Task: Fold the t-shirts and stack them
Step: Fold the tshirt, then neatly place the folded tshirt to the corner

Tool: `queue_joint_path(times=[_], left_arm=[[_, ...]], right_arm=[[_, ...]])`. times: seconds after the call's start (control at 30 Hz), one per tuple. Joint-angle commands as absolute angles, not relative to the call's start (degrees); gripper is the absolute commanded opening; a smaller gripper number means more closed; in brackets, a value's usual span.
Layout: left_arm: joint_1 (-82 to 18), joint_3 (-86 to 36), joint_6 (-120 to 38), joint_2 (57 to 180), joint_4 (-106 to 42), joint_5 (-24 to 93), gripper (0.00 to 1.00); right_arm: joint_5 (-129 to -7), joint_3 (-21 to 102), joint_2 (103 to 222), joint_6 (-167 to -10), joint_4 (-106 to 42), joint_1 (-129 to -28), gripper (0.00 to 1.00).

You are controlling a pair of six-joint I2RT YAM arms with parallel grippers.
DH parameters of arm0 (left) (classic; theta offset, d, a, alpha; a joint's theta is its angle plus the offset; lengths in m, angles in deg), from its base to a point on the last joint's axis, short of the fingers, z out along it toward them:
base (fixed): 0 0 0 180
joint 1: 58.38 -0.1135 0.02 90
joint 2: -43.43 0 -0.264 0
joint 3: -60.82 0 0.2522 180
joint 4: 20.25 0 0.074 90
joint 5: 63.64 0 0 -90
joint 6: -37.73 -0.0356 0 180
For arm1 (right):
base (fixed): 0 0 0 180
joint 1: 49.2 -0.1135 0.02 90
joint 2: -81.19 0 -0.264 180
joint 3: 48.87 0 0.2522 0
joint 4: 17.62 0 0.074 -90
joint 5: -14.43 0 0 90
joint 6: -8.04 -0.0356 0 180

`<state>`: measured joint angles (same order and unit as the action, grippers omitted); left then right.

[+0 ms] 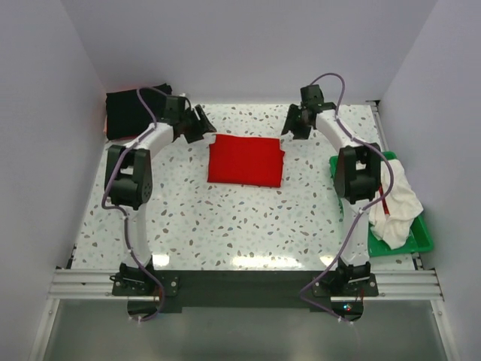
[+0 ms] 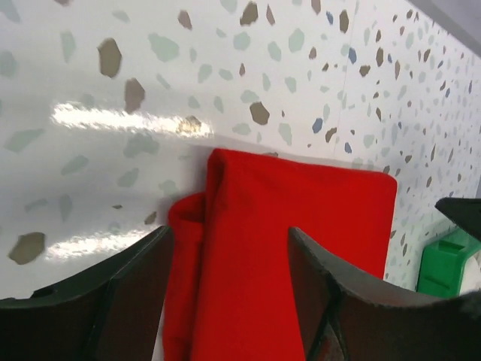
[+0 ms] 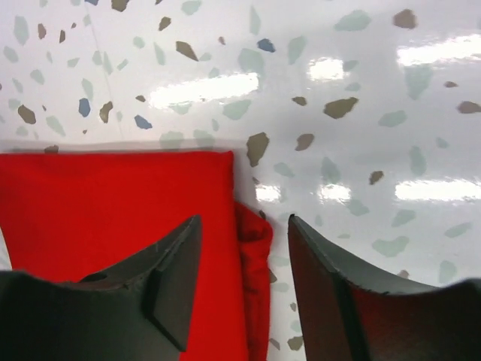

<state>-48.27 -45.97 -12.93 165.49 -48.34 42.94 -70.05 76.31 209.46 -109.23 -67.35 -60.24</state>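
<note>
The red t-shirt (image 1: 246,160) lies folded into a flat rectangle on the speckled table's far middle. My left gripper (image 1: 203,125) hovers open above its far left corner; the left wrist view shows the red cloth (image 2: 301,248) between the spread fingers (image 2: 124,293), not pinched. My right gripper (image 1: 295,122) hovers open above its far right corner; the right wrist view shows the shirt's folded edge (image 3: 252,256) between the fingers (image 3: 331,293). The black t-shirt (image 1: 129,111) lies at the far left corner. The whitish t-shirt (image 1: 397,197) is bundled in the green tray (image 1: 422,238) at right.
The green tray stands against the right table edge beside the right arm; its corner shows in the left wrist view (image 2: 445,263). White walls close the table on the left, back and right. A metal rail (image 1: 240,282) runs along the near edge.
</note>
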Motion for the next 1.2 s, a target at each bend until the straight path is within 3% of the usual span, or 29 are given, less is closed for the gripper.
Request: queue_joint_path(times=[0.0, 0.23, 0.4, 0.8, 1.17], left_arm=[[-50.29, -47.08, -15.35, 160.69, -42.79, 44.30, 0.68], [-50.21, -38.90, -15.35, 157.60, -43.85, 44.47, 0.66], [-50.12, -35.21, -18.43, 157.77, -44.73, 46.31, 0.70], [-49.42, -33.45, -21.85, 162.25, -45.35, 51.85, 0.77], [-46.08, -36.96, -22.82, 167.97, -49.30, 47.82, 0.70]], right_arm=[[-71.43, 77.16, 204.60, -107.54, -68.49, -59.04, 0.55], [-71.88, 59.40, 193.88, -108.06, -63.73, -61.50, 0.56], [-71.53, 47.01, 188.34, -109.03, -57.68, -63.43, 0.57], [-70.65, 43.64, 191.14, -109.56, -54.41, -66.16, 0.63], [-70.38, 43.65, 191.23, -109.56, -53.97, -66.33, 0.63]])
